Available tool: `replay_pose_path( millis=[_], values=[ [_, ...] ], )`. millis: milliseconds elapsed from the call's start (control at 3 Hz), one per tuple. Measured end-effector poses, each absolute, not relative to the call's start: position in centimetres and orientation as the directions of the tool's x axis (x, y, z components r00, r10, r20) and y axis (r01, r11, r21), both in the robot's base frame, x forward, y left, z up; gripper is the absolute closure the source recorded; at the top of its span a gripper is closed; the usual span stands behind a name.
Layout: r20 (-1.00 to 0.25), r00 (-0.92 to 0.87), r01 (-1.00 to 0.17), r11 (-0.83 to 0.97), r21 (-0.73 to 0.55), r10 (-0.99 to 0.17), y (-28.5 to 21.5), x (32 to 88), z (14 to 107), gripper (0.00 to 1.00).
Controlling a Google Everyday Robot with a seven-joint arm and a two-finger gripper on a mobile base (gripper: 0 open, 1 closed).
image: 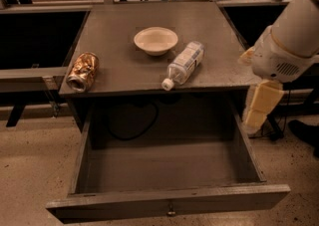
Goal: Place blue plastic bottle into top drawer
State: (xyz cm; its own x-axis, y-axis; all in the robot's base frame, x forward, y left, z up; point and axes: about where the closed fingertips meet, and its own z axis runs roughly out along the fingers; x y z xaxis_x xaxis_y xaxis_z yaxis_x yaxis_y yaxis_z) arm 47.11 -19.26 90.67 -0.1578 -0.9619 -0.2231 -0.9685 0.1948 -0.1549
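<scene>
The blue plastic bottle (184, 63) lies on its side on the grey table top (119, 70), right of centre, with its white cap pointing to the front edge. The top drawer (169, 205) is pulled wide open below the table; its inside is bare and its small knob shows on the front panel. My gripper (255, 118) hangs down beside the table's right edge, above the drawer's right wall and well to the right of the bottle. It holds nothing.
A pale bowl (155, 40) stands behind the bottle near the table's middle. A dented gold-brown can (82, 71) lies at the front left corner. Dark benches flank the table. A black cable (130, 125) hangs behind the drawer.
</scene>
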Motion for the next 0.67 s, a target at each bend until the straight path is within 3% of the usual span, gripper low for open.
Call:
replay_pose_path(
  millis=[667],
  values=[
    [-0.500, 0.069, -0.972, 0.054, -0.228, -0.863, -16.0, 47.1, 88.5, 0.00]
  ],
)
